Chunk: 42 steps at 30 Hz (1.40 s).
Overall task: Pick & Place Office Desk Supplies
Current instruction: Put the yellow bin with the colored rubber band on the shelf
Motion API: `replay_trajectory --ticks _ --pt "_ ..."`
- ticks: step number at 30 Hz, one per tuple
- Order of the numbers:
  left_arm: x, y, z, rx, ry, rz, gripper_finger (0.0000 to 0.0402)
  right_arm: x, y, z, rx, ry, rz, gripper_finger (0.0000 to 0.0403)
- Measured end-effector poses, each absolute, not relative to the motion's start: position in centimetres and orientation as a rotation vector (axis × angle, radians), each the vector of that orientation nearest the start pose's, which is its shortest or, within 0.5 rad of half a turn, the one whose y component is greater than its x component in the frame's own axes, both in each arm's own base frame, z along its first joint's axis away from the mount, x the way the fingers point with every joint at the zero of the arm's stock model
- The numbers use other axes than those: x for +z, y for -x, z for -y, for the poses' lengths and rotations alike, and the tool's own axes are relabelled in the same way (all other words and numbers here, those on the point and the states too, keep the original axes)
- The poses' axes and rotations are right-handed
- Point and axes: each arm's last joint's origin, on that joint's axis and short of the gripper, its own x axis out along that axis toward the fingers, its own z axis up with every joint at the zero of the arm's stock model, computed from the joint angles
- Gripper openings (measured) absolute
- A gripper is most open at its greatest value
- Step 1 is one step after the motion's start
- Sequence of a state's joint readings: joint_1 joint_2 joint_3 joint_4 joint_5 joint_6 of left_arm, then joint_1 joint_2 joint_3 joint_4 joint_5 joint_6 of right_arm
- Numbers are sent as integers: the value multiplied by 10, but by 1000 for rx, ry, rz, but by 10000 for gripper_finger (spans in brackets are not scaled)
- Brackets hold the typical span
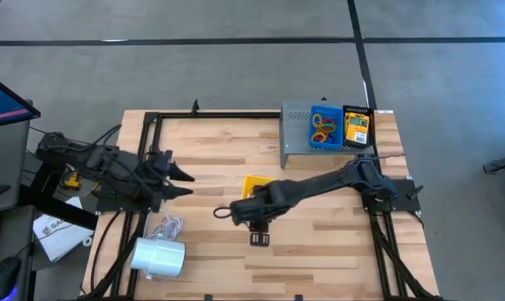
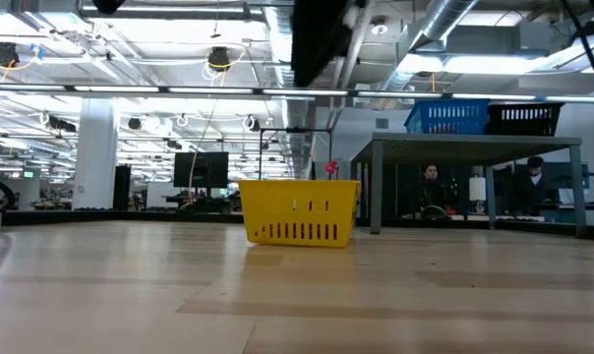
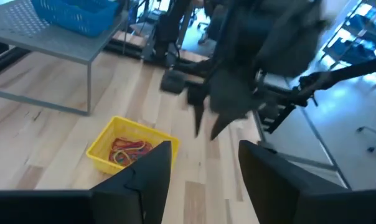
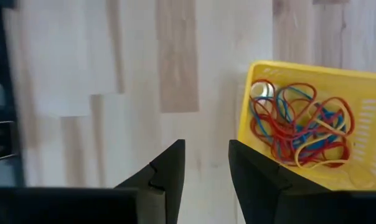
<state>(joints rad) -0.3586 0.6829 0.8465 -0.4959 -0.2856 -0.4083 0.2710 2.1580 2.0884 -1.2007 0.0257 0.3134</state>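
A small yellow basket (image 1: 251, 182) stands on the table's middle; red, blue and yellow rubber bands (image 4: 300, 127) lie tangled inside it. The basket also shows in the low view (image 2: 299, 211) and the left wrist view (image 3: 129, 149). My right gripper (image 4: 206, 165) hangs open above the bare table beside the basket, pointing down, holding nothing; from the left wrist view I see it raised (image 3: 206, 121). My left gripper (image 1: 184, 181) waits open at the table's left, pointing at the basket. A crayon box (image 1: 357, 125) and a blue basket of rubber bands (image 1: 324, 127) rest on the grey shelf (image 1: 296, 138).
The grey perforated shelf stands at the table's far right. A white cylinder (image 1: 159, 257) with a loose cord (image 1: 167, 226) lies near the left near corner. Bare wood stretches along the near side and between the two grippers.
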Motion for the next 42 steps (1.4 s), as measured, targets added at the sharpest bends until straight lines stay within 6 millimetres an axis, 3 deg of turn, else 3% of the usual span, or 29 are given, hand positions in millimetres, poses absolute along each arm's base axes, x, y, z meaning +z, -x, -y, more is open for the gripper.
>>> replay_trajectory --ticks 5,10,17,25,42 --pt "337 -120 40 -40 318 -293 178 241 -441 -113 -3 -57 -1345 120" --pt "338 -115 41 -63 320 -282 176 223 -449 -104 -23 -57 -1383 120" --pt "335 -114 43 -71 306 -314 176 217 -453 -95 -29 -68 -1372 120" --pt "334 -113 42 -66 302 -333 176 192 -449 -93 16 -121 -1423 120" --pt "334 -113 42 -66 307 -333 176 159 -459 -82 12 -117 -1458 118"
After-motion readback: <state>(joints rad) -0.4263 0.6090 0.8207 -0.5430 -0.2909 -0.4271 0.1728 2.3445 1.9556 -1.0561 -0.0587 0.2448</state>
